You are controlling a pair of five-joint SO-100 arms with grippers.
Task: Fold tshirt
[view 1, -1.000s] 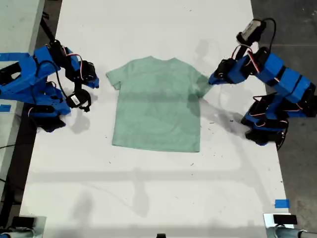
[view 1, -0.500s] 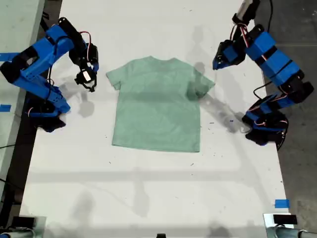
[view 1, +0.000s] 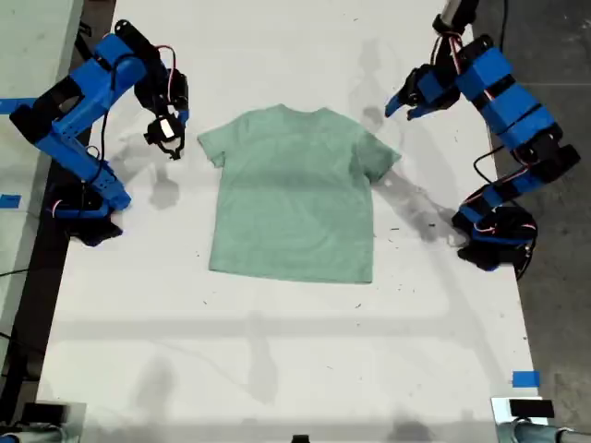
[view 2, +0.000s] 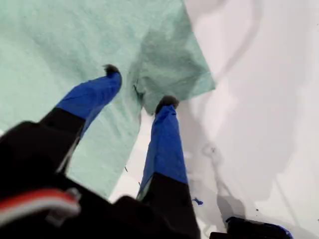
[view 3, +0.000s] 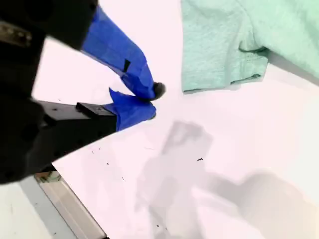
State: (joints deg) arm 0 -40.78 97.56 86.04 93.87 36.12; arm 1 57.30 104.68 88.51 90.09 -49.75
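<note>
The tshirt (view 1: 294, 192) lies flat on the white table (view 1: 277, 351); it looks light, limp and easily wrinkled, so grip a sleeve hem or shoulder edge. My first gripper (view 2: 138, 85), jaws apart, hangs over one sleeve; my second gripper (view 3: 155, 102), jaws nearly together and empty, hangs beside the other sleeve.

— What sort of place is this?

— A robotics lab or workshop bench. A long white flat table (view 1: 277, 369) carries two blue plastic hobby arms with bare servo wires (view 1: 503, 138).

— Anything else?

— Scraps of blue tape (view 1: 524, 378) stuck at the exterior view's left edge, small dark scuffs on the top, and a grey concrete floor (view 1: 554, 55) alongside.
</note>
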